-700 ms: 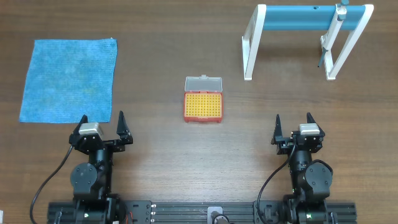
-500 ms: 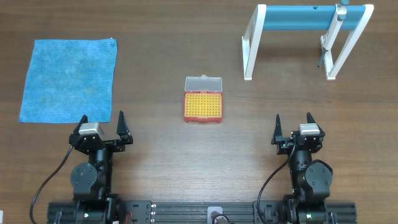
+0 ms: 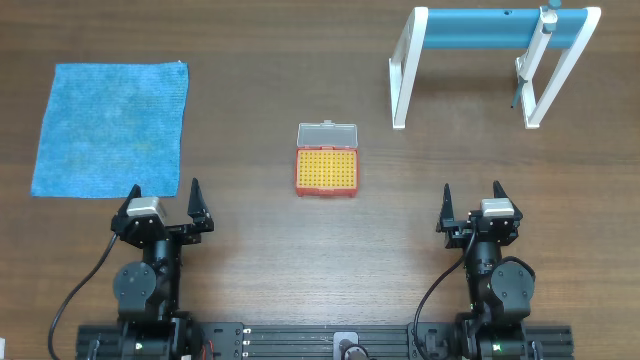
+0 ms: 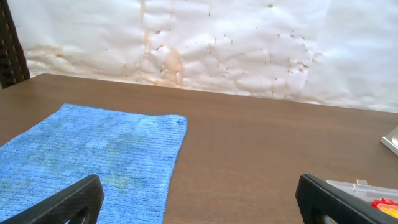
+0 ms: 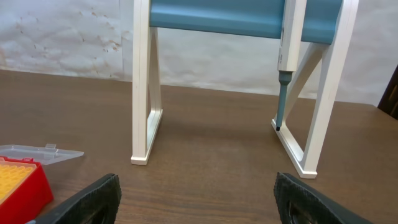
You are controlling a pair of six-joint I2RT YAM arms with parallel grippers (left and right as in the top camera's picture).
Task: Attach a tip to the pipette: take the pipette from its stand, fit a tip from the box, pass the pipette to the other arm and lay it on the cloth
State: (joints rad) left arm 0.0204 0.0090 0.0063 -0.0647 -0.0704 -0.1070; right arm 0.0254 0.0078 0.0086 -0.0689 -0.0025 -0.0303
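Note:
A white and teal pipette (image 3: 530, 58) hangs upright from the blue bar of its white stand (image 3: 405, 75) at the table's far right; in the right wrist view the pipette (image 5: 286, 68) hangs between the stand's legs (image 5: 143, 93). A red tip box (image 3: 326, 170) with yellow tips and an open clear lid sits mid-table. A blue cloth (image 3: 112, 128) lies flat at the far left, also ahead in the left wrist view as cloth (image 4: 93, 155). My left gripper (image 3: 163, 200) and right gripper (image 3: 471, 203) rest open and empty near the front edge.
Bare brown tabletop lies between the cloth, the tip box and the stand. A white crumpled backdrop (image 4: 249, 43) rises behind the table's far edge. The tip box's corner (image 5: 18, 180) shows beside my right gripper's finger.

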